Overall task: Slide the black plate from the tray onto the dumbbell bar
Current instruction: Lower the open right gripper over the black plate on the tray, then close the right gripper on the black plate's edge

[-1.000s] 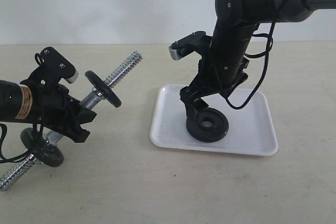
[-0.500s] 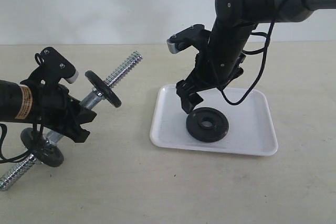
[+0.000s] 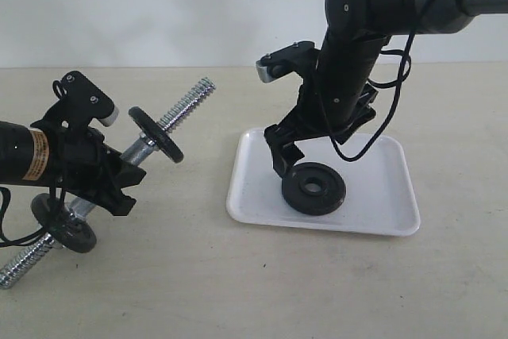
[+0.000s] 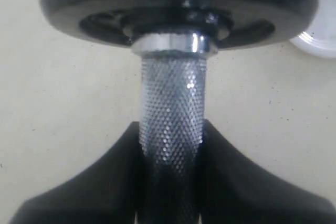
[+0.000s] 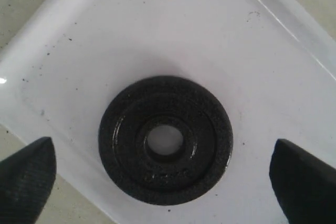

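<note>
The black plate (image 3: 313, 188) lies flat in the tray (image 3: 381, 204), toward the tray's front edge and left of its middle, with its central hole and raised ring facing up. A second ago it lay flat as well, with the right claw (image 3: 286, 164) above it. It has since stayed flat, and the claw has stayed clear of it. The claw now hangs just above the plate's rear left rim without touching it.

The right wrist view shows that claw spread wide. Its two fingertips (image 5: 29, 174) stand well out on either side of the plate (image 5: 165, 140), and bare white tray (image 5: 157, 35) shows between them and the disc. They stand wider apart than a second ago.

Your left claw (image 3: 119, 184) has not moved. It is clamped on the knurled middle of the dumbbell bar (image 3: 186, 105), near the left edge of the surface (image 3: 238, 291). The bar slants, with its free threaded end pointing up toward the far edge and the tray. Two black discs (image 3: 156, 134) sit on the bar, one on each side of the grip. In the left wrist view a chrome collar (image 4: 173, 43) sits against the nearer disc.
</note>
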